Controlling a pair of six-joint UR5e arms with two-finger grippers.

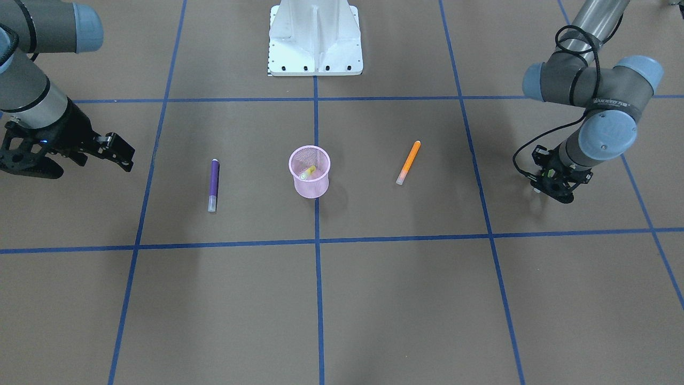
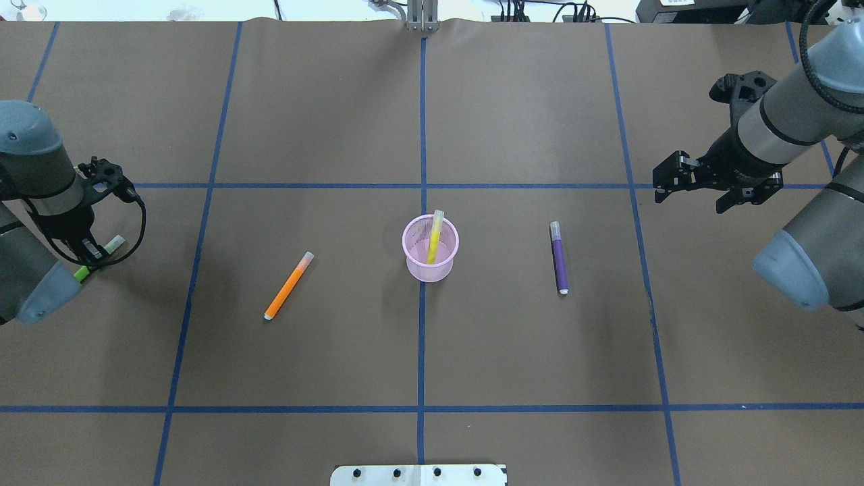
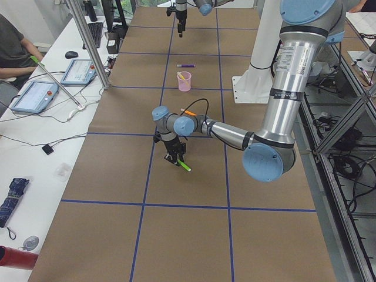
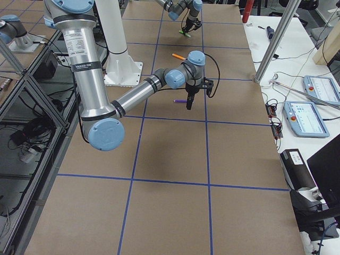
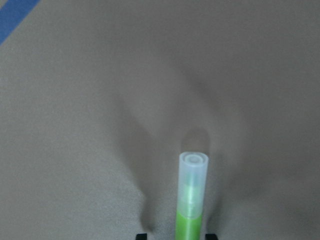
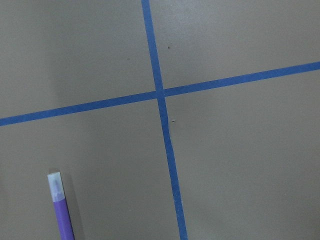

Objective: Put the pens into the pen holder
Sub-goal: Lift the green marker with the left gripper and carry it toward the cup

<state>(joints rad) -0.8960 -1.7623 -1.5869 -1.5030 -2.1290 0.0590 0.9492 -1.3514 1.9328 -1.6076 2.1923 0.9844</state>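
Closing L tool on green pen (image 2: 111, 245): not yet gripping the green barrel, pale cap poking out past the tips. Pen low; can't tell if touching table (image 2: 324, 121).

Inboard of L tool, well apart: orange pen (image 2: 289, 285), flat on table, slanted. Farther out from L tool, approx midway btwn both tools: cup (image 2: 430, 264), pink mesh, upright, w/ yellow pen (image 2: 434, 243) leaning inside, cap end above rim.

R tool (image 2: 660, 183): spread apart & empty, off the table, tips aimed down. Near R tool on its cup side: purple pen (image 2: 558, 258), flat on table, cap end away from robot, apart from cup.
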